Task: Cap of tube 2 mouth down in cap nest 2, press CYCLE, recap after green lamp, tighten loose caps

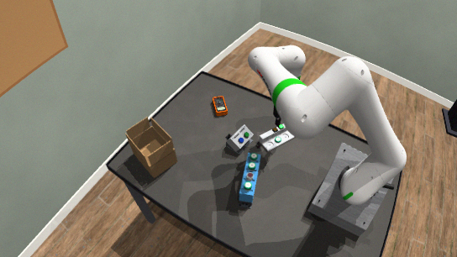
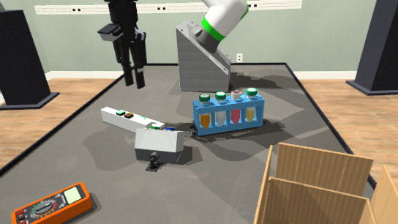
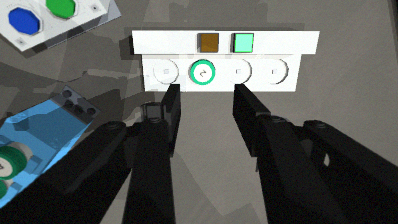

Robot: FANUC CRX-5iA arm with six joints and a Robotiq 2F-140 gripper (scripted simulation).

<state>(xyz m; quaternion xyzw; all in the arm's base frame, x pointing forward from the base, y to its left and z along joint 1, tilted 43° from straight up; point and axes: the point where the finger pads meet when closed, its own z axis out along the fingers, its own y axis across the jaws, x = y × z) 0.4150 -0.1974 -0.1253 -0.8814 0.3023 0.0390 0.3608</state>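
Jaws: we hold them part-way apart with a gap between the tips and nothing pinched, hanging above the near edge of the cap tray [image 3: 300,45].
Cap: it lies mouth down in the second nest [image 3: 202,73], and in the wrist view it sits roughly between our two tips but well below them.
Lamps: the green lamp [image 3: 243,42] glows and the amber lamp [image 3: 208,42] beside it is dark, so we judge the aspirate step over.
Tube 2 [image 2: 236,96]: it stands uncapped in the blue rack [image 2: 228,126] on the desk [image 2: 219,176], while its three neighbours wear green caps.
Step in hand: we are at the start of step 3, fetching the cap.
Next move: we lower straight down until the tips straddle the cap's rim, pinch it, lift clear of the nest, carry it to tube 2 and screw it on until it stops.
Left after that: we check the other caps and press the green key [image 3: 60,7].
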